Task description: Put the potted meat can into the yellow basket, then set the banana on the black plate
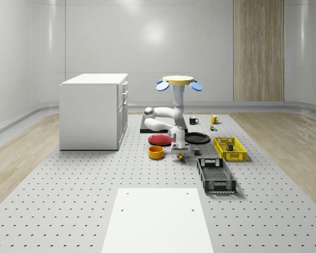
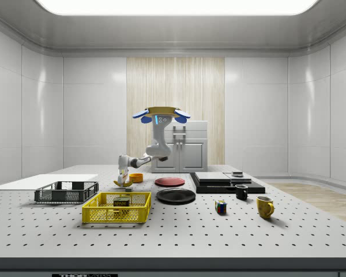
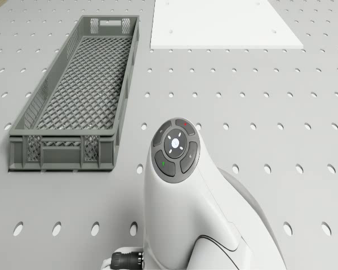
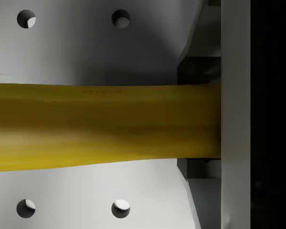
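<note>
The drone [image 1: 180,81] hovers above the two plates, and its arm reaches down and forward. My gripper [image 1: 180,152] is shut across the banana [image 1: 180,157], low over the table beside the orange bowl. In the side view the gripper [image 2: 124,176] holds the banana [image 2: 125,183] near the surface; I cannot tell whether it touches. In the wrist view the yellow banana [image 4: 86,126] lies between the fingers of the gripper [image 4: 181,123]. The potted meat can [image 1: 229,143] lies in the yellow basket [image 1: 237,156]. The black plate [image 1: 197,138] sits next to the red plate.
A red plate [image 1: 160,139] and an orange bowl [image 1: 156,152] lie close to the gripper. A grey crate [image 1: 216,175] stands in front of the basket. A white cabinet [image 1: 94,110], a black slab [image 1: 147,126], two mugs [image 1: 194,120] and a cube [image 1: 213,127] stand farther back.
</note>
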